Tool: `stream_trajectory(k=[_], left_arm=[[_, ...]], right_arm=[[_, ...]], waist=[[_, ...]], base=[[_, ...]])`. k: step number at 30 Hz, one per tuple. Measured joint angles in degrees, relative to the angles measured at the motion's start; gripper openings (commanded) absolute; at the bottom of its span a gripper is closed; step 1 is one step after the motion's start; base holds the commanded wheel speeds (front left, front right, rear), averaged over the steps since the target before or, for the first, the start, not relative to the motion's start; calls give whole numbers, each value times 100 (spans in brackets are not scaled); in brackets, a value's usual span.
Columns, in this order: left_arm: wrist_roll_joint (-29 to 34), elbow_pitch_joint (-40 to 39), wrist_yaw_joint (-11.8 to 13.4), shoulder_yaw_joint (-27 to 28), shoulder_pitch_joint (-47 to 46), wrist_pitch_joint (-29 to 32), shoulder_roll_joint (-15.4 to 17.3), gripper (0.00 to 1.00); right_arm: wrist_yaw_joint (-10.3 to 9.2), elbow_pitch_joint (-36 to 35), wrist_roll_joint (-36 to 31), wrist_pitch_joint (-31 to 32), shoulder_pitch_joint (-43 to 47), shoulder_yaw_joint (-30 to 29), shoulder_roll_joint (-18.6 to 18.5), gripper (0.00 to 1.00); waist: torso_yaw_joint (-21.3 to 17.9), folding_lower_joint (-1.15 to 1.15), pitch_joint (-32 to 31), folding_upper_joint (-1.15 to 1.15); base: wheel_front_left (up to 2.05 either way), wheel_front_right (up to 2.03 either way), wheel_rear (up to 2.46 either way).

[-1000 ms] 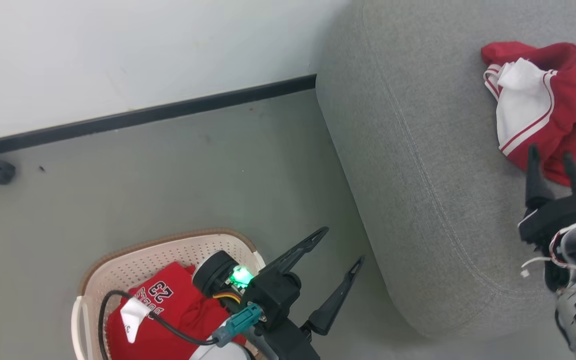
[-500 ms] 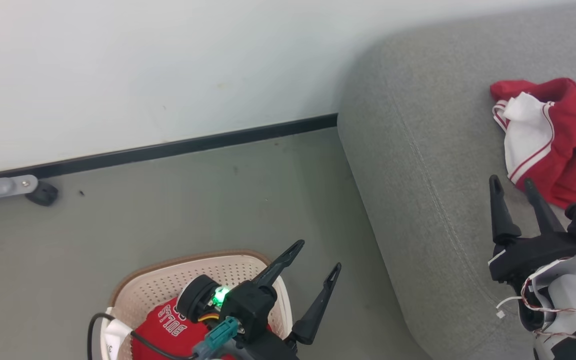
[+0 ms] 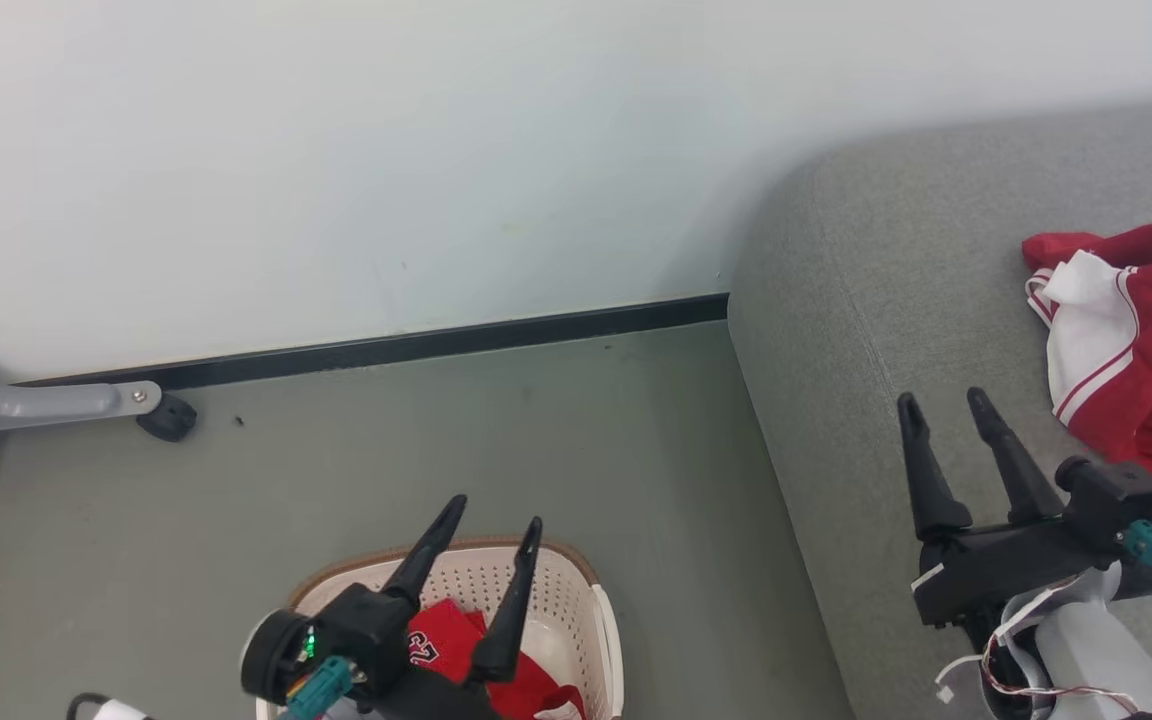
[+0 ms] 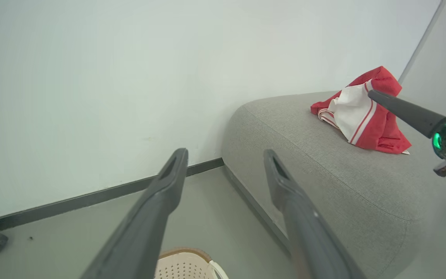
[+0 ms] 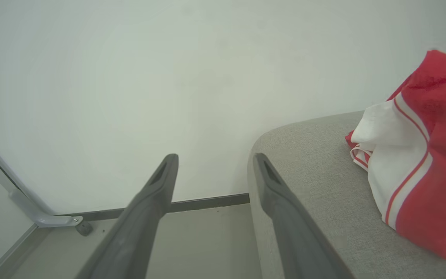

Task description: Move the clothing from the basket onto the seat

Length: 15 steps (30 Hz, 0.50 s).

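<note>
left gripper (image 3: 496, 511) wide, empty | right gripper (image 3: 940, 397) wide, empty | clothing (image 3: 448, 632) likely soft, light: pinch a raised fold

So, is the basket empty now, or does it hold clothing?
Not empty. A red garment with white print lies inside the basket, partly hidden by the left end effector. How much lies beneath cannot be told.
</note>
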Motion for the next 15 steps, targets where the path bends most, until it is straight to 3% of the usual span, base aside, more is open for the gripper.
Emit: stream_trajectory(k=[6, 15], left_arm=[[-91, -3, 260, 435, 235, -96, 165, 100], [-140, 105, 424, 962, 561, -224, 281, 100]], right_arm=[[-42, -282, -81, -1, 248, 131, 78, 100], [-102, -612, -280, 0, 700, 205, 105, 100]], waist=[[75, 0, -166, 0], [117, 1, -303, 0]], base=[[0, 0, 0], [0, 0, 0]])
